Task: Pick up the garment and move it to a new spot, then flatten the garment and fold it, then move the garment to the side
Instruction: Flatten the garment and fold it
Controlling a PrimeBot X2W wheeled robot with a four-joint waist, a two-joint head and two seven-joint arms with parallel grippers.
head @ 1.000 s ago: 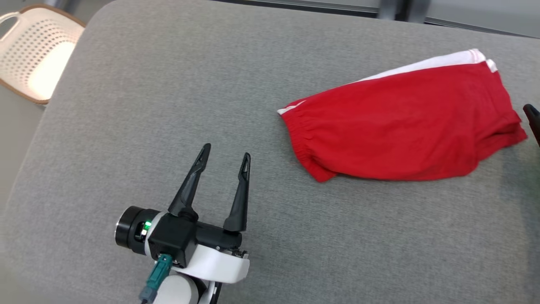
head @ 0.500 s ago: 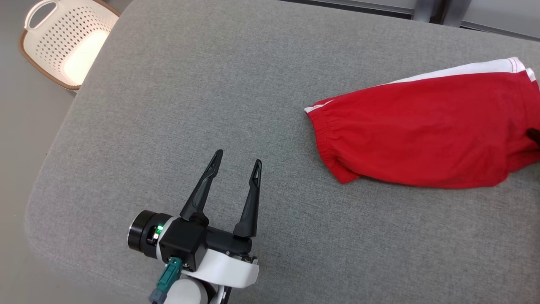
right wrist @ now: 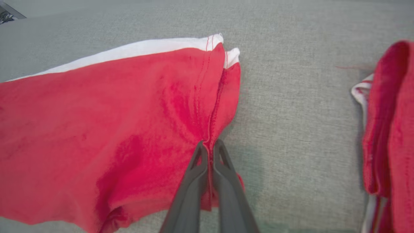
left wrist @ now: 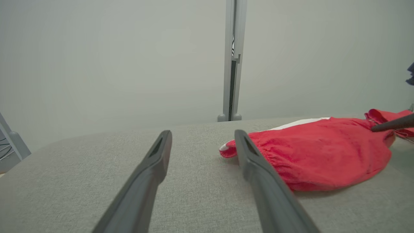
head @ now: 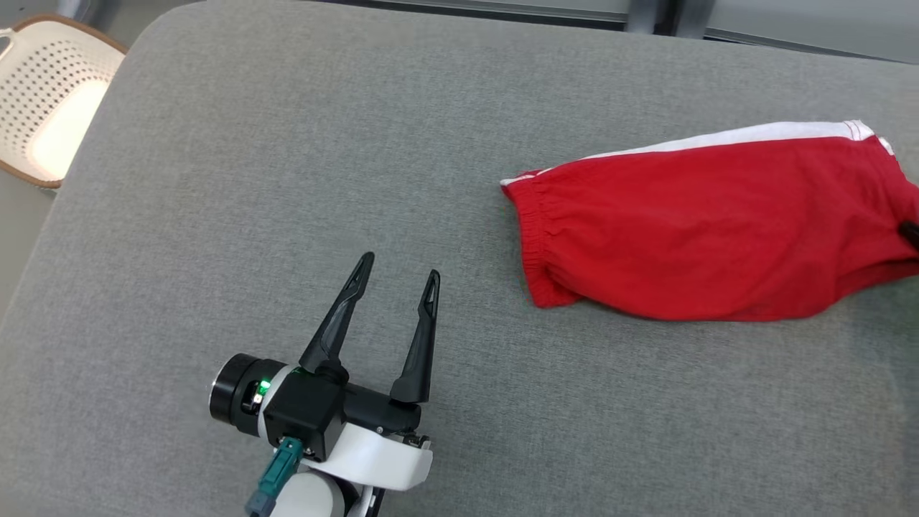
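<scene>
Garment, red with a white band, lay on the right part of the grey padded surface; right gripper was pressed together, pinching its edge seam; left gripper stood well apart to its left, fingers spread and empty.

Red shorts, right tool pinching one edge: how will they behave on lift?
Likely floppy: the red shorts crease and bunch at the right tool, so they should hang limp. Probably light, being thin cloth. The textured grey cushion may drag the trailing waistband.
</scene>
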